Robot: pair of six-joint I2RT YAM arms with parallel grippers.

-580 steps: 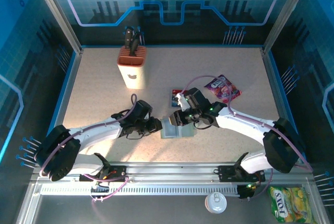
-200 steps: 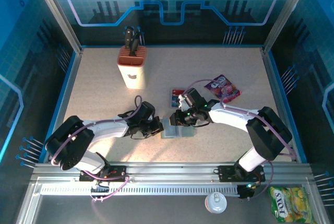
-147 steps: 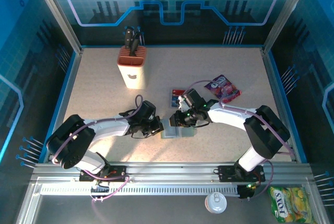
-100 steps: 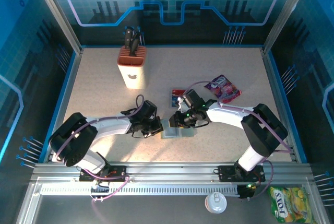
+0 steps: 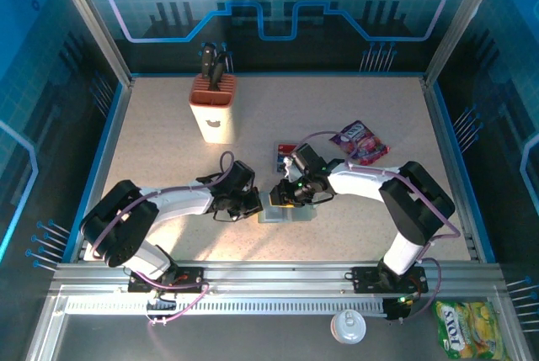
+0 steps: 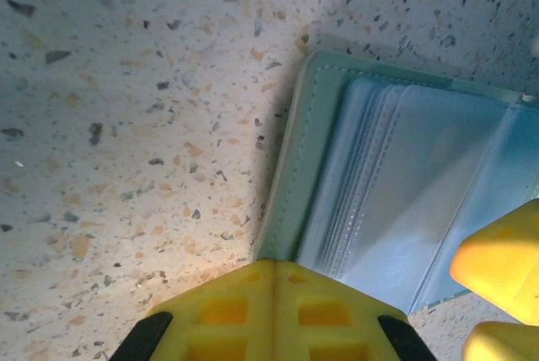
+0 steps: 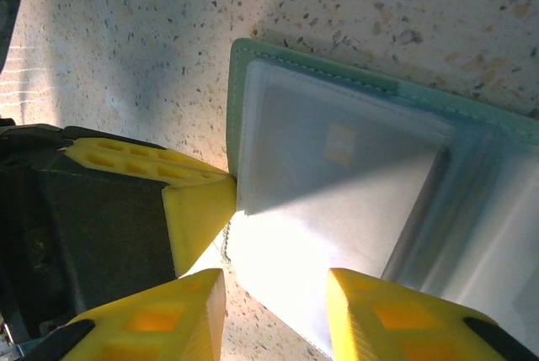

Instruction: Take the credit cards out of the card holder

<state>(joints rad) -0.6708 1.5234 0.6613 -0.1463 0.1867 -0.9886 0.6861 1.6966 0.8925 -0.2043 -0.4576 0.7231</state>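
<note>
The card holder (image 5: 292, 214) lies open on the table, grey-green with clear sleeves (image 7: 337, 167) that look pale and empty. My left gripper (image 5: 256, 204) is shut, its joined yellow tip (image 6: 274, 281) touching the holder's left edge (image 6: 290, 201). Above the holder's left panel my right gripper (image 5: 282, 196) stands open, and its fingers (image 7: 181, 319) straddle the clear sleeve without gripping it. A blue credit card with a red band (image 5: 285, 156) lies on the table just behind the holder.
A purple snack packet (image 5: 360, 142) lies to the right of the card. The tan knife block (image 5: 212, 108) stands at the back left. Blue walls (image 5: 109, 142) edge the table. A yellow packet (image 5: 467, 329) and a white cap (image 5: 347, 326) sit beyond the front rail.
The right gripper has come down over the holder's left panel and its elbow has swung inward. The left gripper has edged right up against the holder's edge.
</note>
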